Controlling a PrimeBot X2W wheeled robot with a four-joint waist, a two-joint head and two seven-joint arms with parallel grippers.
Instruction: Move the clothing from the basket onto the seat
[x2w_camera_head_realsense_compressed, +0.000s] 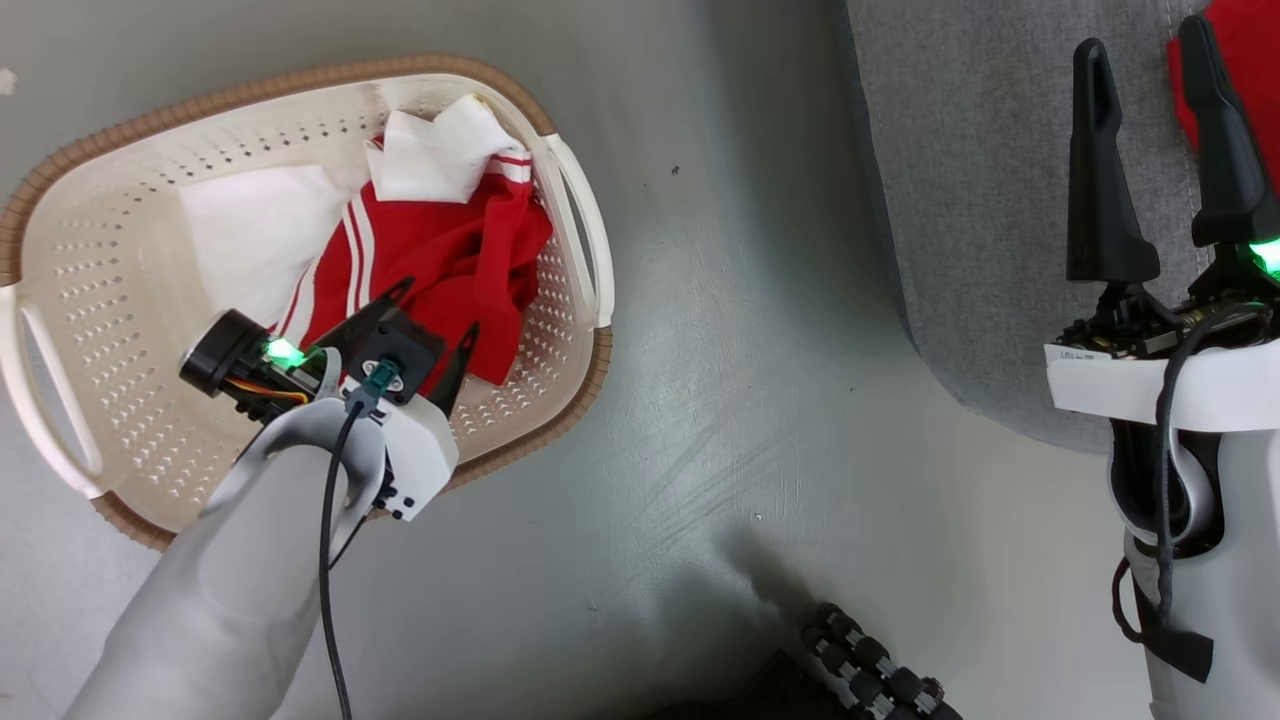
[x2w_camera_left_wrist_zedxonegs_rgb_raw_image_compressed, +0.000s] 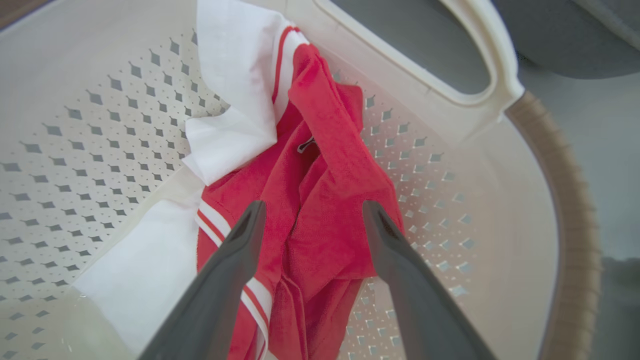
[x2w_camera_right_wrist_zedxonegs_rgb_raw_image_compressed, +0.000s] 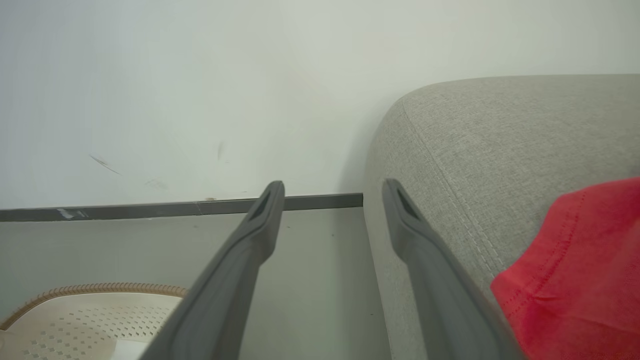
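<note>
Red clothing (x2w_camera_head_realsense_compressed: 440, 265) (x2w_camera_left_wrist_zedxonegs_rgb_raw_image_compressed: 325, 200) with white stripes and a white panel, crumpled inside the cream perforated basket (x2w_camera_head_realsense_compressed: 110, 250) (x2w_camera_left_wrist_zedxonegs_rgb_raw_image_compressed: 90, 125), bunched toward the wall below one white handle (x2w_camera_head_realsense_compressed: 580, 230). Small white tag (x2w_camera_left_wrist_zedxonegs_rgb_raw_image_compressed: 306, 145) among the folds, too blurred to read. Flat white patch (x2w_camera_head_realsense_compressed: 250, 235) on the basket bottom, cloth or sticker impossible to tell. Left gripper (x2w_camera_head_realsense_compressed: 438, 308) (x2w_camera_left_wrist_zedxonegs_rgb_raw_image_compressed: 314, 206) down in the basket, fingers spread wide either side of the red heap, grasping nothing; contact with the cloth hard to judge. Second red garment (x2w_camera_head_realsense_compressed: 1245, 70) (x2w_camera_right_wrist_zedxonegs_rgb_raw_image_compressed: 575, 280) on the grey fabric seat (x2w_camera_head_realsense_compressed: 980, 200) (x2w_camera_right_wrist_zedxonegs_rgb_raw_image_compressed: 500, 150), cut off at the frame edge. Right gripper (x2w_camera_head_realsense_compressed: 1142, 38) (x2w_camera_right_wrist_zedxonegs_rgb_raw_image_compressed: 334, 185) spread apart and empty over the seat, near that garment. White band (x2w_camera_head_realsense_compressed: 1100, 385) at the right wrist, faint marks illegible. Basket on the grey floor (x2w_camera_head_realsense_compressed: 750, 350), apart from the seat.
</note>
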